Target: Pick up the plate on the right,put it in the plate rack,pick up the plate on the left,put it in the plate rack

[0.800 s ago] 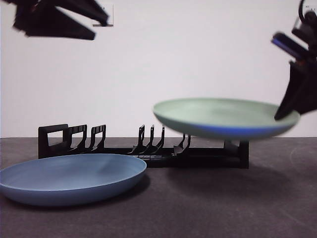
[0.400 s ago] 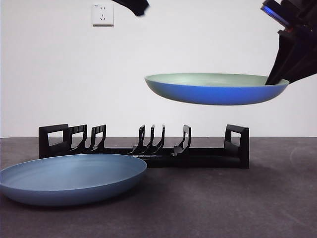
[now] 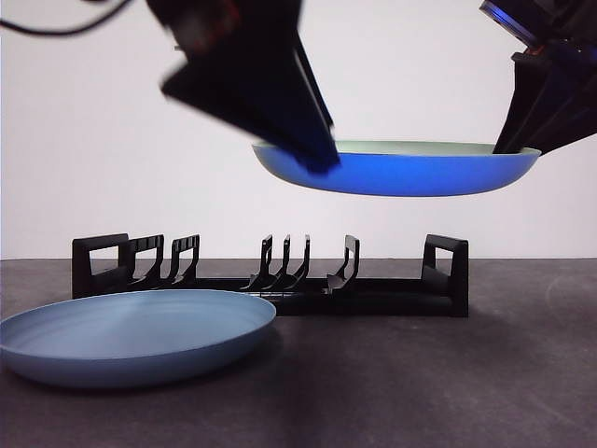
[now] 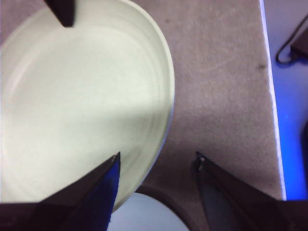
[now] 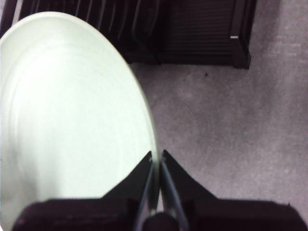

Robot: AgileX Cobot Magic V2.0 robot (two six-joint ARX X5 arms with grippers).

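Note:
A plate (image 3: 401, 170), pale green on top and blue underneath, hangs level in the air above the plate rack (image 3: 280, 280). My right gripper (image 3: 518, 140) (image 5: 157, 153) is shut on its right rim (image 5: 153, 144). My left gripper (image 3: 317, 159) (image 4: 158, 159) reaches the plate's left rim with its jaws open, one jaw over the green plate (image 4: 82, 96) and the other beside it. A second, blue plate (image 3: 131, 336) lies flat on the table in front of the rack's left end. The long black rack (image 5: 192, 33) holds no plate.
The dark table (image 3: 448, 383) extends in front of the rack. A white wall rises behind the table. The left wrist view shows the table's edge (image 4: 272, 96) with a blue floor beyond it.
My left arm has swung down from the top of the picture to the held plate's left rim. The green plate has risen with the right gripper and now holds almost still.

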